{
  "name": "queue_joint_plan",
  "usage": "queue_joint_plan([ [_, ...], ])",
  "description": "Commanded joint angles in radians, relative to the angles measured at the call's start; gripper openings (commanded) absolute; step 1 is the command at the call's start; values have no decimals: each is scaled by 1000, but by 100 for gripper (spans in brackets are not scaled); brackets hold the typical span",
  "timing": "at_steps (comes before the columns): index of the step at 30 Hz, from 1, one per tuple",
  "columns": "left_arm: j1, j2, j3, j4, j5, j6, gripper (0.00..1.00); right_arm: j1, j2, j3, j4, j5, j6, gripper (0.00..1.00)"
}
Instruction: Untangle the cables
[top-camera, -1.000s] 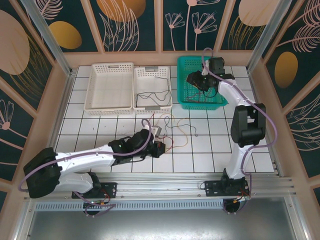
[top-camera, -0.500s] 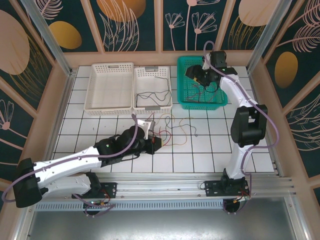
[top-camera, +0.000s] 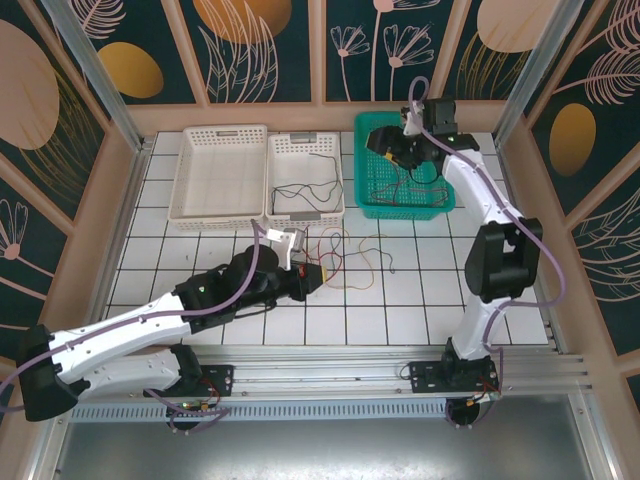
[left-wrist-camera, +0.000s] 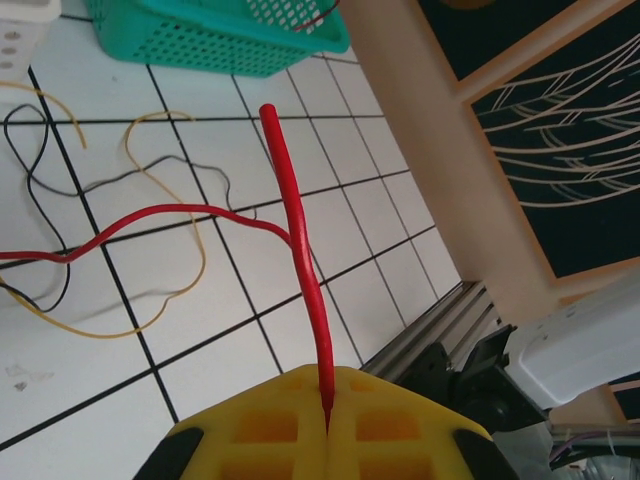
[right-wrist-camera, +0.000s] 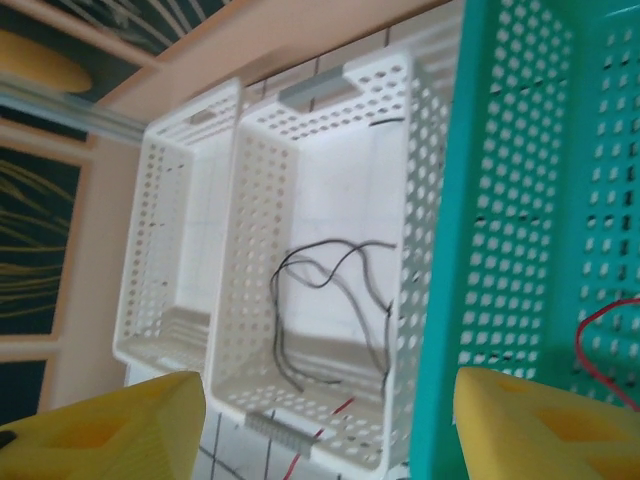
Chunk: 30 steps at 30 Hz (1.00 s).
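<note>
Two claws are mine. My left claw is clenched on a red cable above the table near its middle, where a yellow cable and a black cable lie. My right claw is spread wide and empty over the teal basket at the far edge.
</note>
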Motion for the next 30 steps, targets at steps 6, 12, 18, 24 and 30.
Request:
queue_joint_plan([
  [6,-6,-66,82,48,-94,17,0,37,-328,-270,134,-43,10,67],
  [12,-7,-57,116,78,-100,4,0,112,-530,-443,136,-30,-20,69],
  [18,-6,-46,156,108,-102,-12,0,201,-693,-625,166,23,14,69],
  [24,-6,-15,219,96,-99,-1,0,388,-774,-768,324,-22,32,69],
  [30,-5,-30,251,78,-142,2,0,577,-764,-790,363,145,-58,70],
])
